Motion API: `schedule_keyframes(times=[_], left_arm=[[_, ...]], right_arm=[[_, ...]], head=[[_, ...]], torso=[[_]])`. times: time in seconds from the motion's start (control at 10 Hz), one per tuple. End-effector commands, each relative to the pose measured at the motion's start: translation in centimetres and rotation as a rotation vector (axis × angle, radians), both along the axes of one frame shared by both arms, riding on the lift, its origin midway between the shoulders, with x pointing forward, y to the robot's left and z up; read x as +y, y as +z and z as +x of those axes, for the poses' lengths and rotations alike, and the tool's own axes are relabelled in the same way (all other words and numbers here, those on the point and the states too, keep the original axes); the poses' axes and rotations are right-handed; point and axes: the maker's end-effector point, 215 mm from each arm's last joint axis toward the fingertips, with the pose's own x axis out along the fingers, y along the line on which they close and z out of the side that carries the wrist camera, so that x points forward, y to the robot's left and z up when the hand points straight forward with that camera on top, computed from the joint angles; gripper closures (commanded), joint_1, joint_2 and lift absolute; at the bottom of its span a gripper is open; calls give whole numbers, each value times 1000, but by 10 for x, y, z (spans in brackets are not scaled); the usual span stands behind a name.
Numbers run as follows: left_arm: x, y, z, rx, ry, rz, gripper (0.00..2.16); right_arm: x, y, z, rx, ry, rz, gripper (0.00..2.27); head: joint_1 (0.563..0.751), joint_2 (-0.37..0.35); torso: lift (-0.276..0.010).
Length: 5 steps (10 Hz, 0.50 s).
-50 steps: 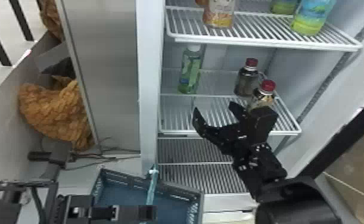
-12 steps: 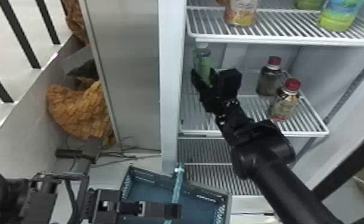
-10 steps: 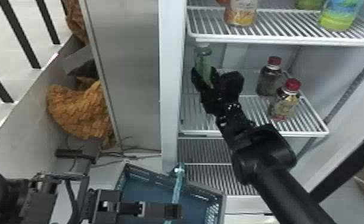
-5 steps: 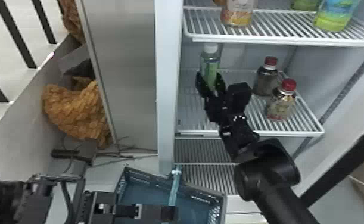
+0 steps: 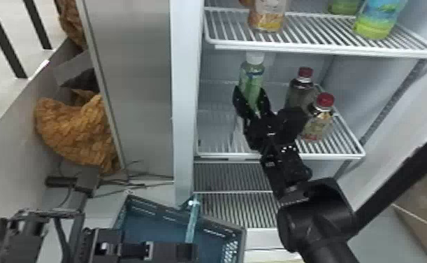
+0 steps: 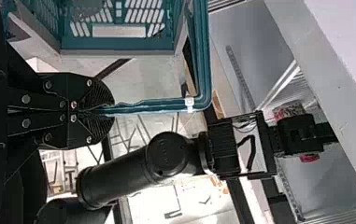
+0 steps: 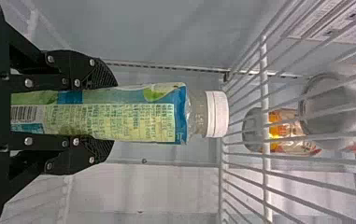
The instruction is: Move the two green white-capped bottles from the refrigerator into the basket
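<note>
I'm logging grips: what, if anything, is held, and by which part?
The left gripper holds the basket by its handle; the right gripper grips a green white-capped bottle by both sides of its labelled body, below the cap.

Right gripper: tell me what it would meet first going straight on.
Most likely the green white-capped bottle, since the right gripper already reaches around it; they already touch.
</note>
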Motion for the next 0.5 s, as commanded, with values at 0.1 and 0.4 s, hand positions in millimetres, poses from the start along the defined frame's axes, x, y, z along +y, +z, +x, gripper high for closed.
schedule_keyframes(times=[0.1,0.4], left_arm=[[1,-2,-2,8,4,0,1159],[1,-2,-3,10,5,-3,1159]], right_arm=[[-12,-4,-17,11,-7,1,881],[-10,6,-47,1,19,21,881]], head=[[695,-136],[695,-148]], torso=[[-263],[-263]])
